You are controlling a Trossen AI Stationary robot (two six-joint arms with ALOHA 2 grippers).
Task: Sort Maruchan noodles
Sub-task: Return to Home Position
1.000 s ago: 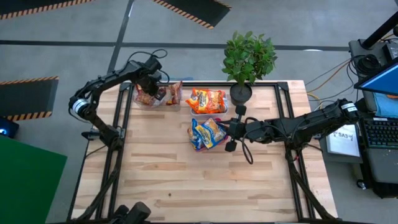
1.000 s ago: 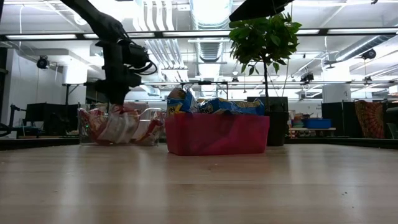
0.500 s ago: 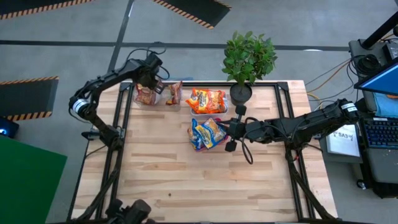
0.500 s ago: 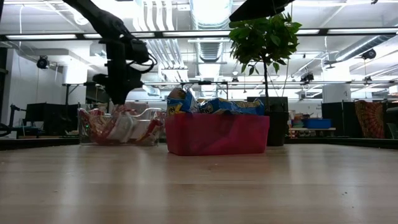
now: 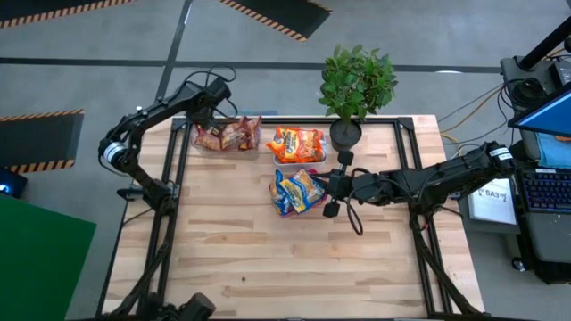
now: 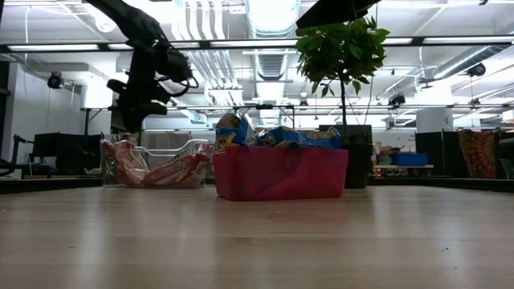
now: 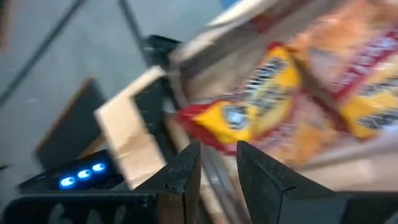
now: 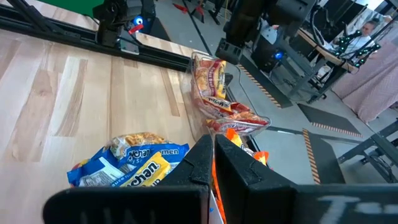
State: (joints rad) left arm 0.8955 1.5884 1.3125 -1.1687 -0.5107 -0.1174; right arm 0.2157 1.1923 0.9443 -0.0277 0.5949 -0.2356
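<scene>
My left claw [image 7: 217, 165] hangs in the air above the clear bin [image 6: 197, 149], at the table [image 5: 268, 259] corner far from the potted plant [image 5: 357, 80]. Its fingers [image 7: 186, 169] stand a narrow gap apart with nothing between them. Under it lie the reddish packets [image 5: 227, 135], heaped inside that clear bin, which is the pile farthest from the plant along the table's back edge.

The orange packets [image 5: 296, 143] sit between the reddish ones and the plant, just beside the plant's pot. The blue-and-yellow packets [image 5: 297, 190] fill the red bin [image 6: 281, 172], which stands on the table-middle side of the plant, one step forward from the orange pile. From table height the blue-and-yellow packets rise above the bin's rim, with the plant's trunk just behind them.

My right claw [image 8: 212, 152] is stretched high over the table, forward of the plant's pot and just beside the red bin. Its two fingers are pressed together and grip nothing
</scene>
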